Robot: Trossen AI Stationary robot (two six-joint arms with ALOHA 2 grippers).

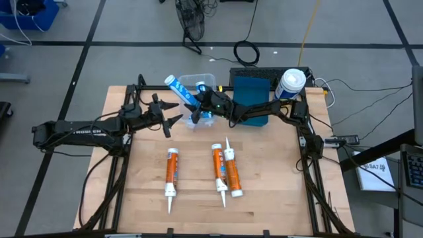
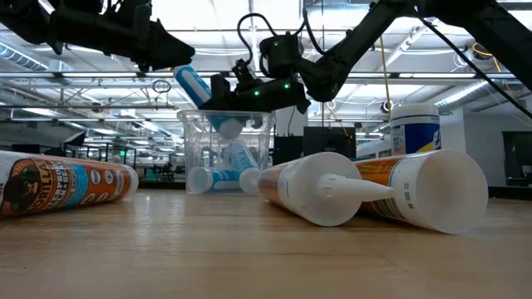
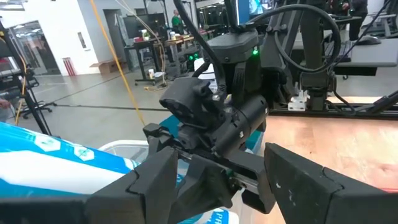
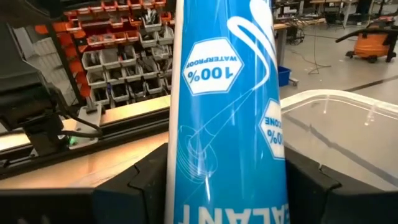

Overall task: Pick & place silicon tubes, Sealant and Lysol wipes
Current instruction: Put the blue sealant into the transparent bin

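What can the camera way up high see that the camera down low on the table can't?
Only the high view shows the whole wooden table, the grey floor, and that the three orange-and-white tubes lie apart from the clear plastic bin.

Only the low view shows the ceiling lights.

Both show the right hand holding a blue-and-white sealant tube over the bin, the left hand nearby, and the Lysol wipes canister with its white lid.
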